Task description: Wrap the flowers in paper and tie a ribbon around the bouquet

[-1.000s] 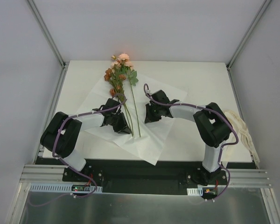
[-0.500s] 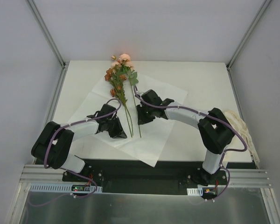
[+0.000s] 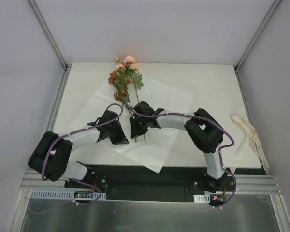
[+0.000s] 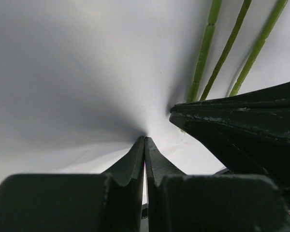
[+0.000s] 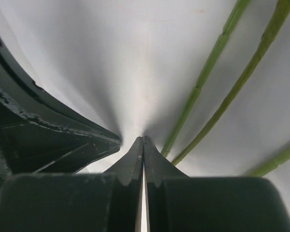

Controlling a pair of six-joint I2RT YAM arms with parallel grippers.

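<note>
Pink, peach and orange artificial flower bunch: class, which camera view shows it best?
The top external view: the flower bunch shows blooms, leaves and most of its stems, lying on the thin white paper sheet. The left wrist and right wrist views show only its green stems.

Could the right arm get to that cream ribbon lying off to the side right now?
Probably, but not at once: the ribbon lies uncovered on that arm's own side, yet the right end effector is shut on the paper beside the flower stems.
</note>
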